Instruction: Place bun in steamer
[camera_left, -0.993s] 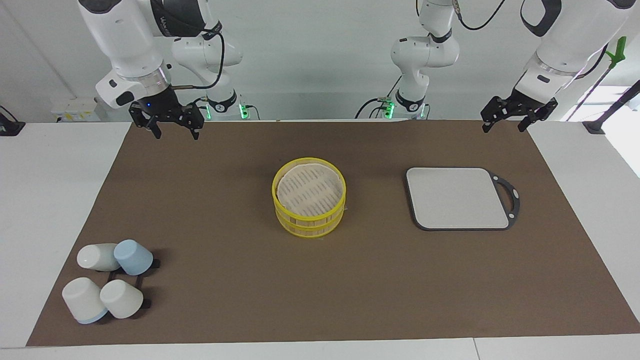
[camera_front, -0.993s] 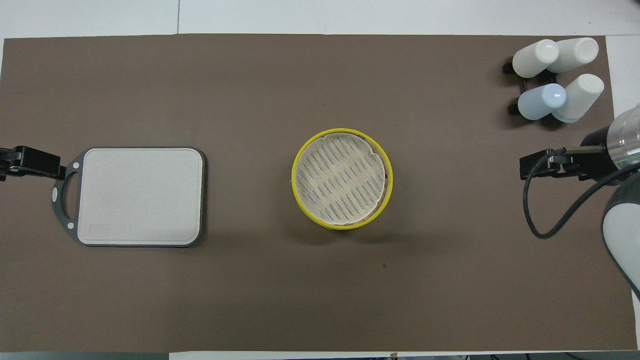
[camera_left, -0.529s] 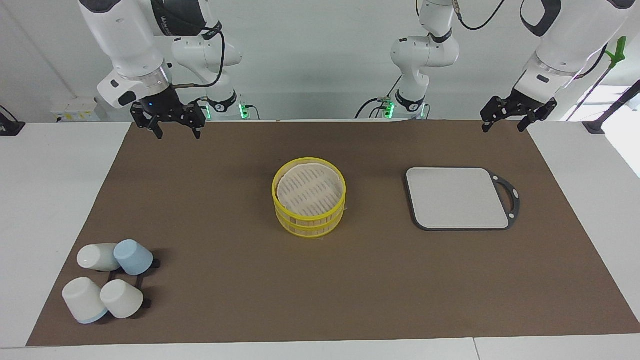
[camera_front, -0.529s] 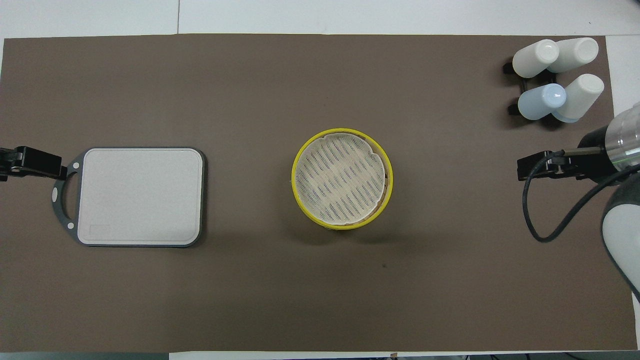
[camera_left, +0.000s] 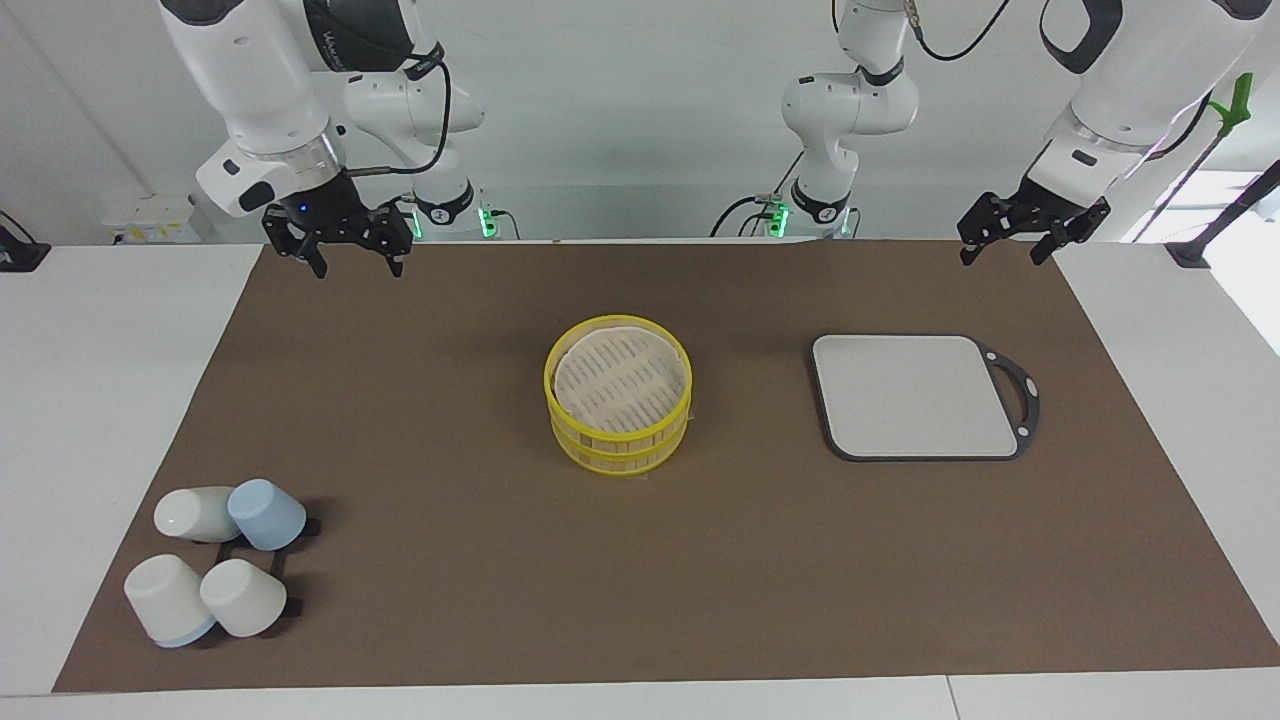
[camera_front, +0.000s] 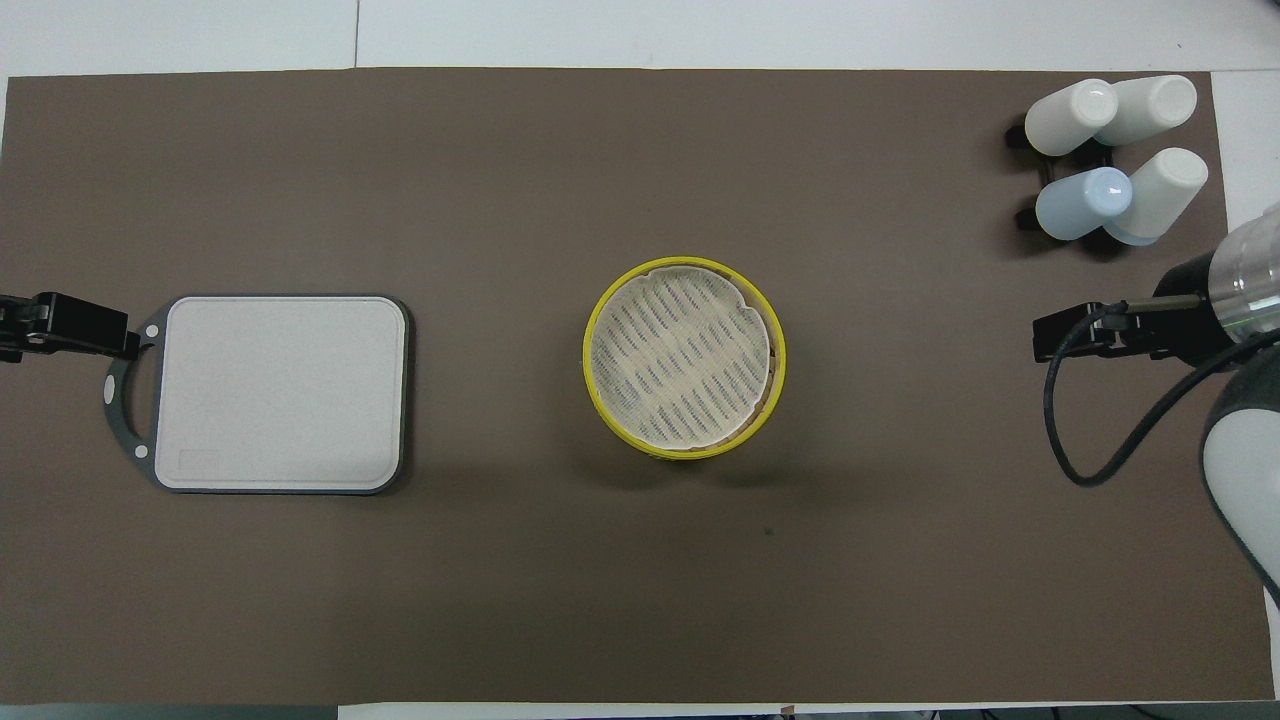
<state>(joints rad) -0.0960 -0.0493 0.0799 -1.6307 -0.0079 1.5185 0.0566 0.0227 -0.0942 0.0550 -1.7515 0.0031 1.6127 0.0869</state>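
Observation:
The steamer (camera_left: 618, 394), a round two-tier basket with yellow rims and a pale slatted floor, stands in the middle of the brown mat; it also shows in the overhead view (camera_front: 684, 357). Its top tier holds nothing. No bun shows in either view. My right gripper (camera_left: 357, 268) is open and empty, raised over the mat's edge nearest the robots at the right arm's end; it also shows in the overhead view (camera_front: 1050, 337). My left gripper (camera_left: 1002, 257) is open and empty, raised over the middle of the mat's edge at the left arm's end, beside the board's handle in the overhead view (camera_front: 100, 336).
A flat grey board with a black rim and handle (camera_left: 920, 396) lies toward the left arm's end, bare (camera_front: 275, 392). Several white and blue cups (camera_left: 215, 560) lean on a black rack at the right arm's end, farther from the robots (camera_front: 1115, 160).
Both grippers have shifted only slightly. Steamer, board and cups have not moved.

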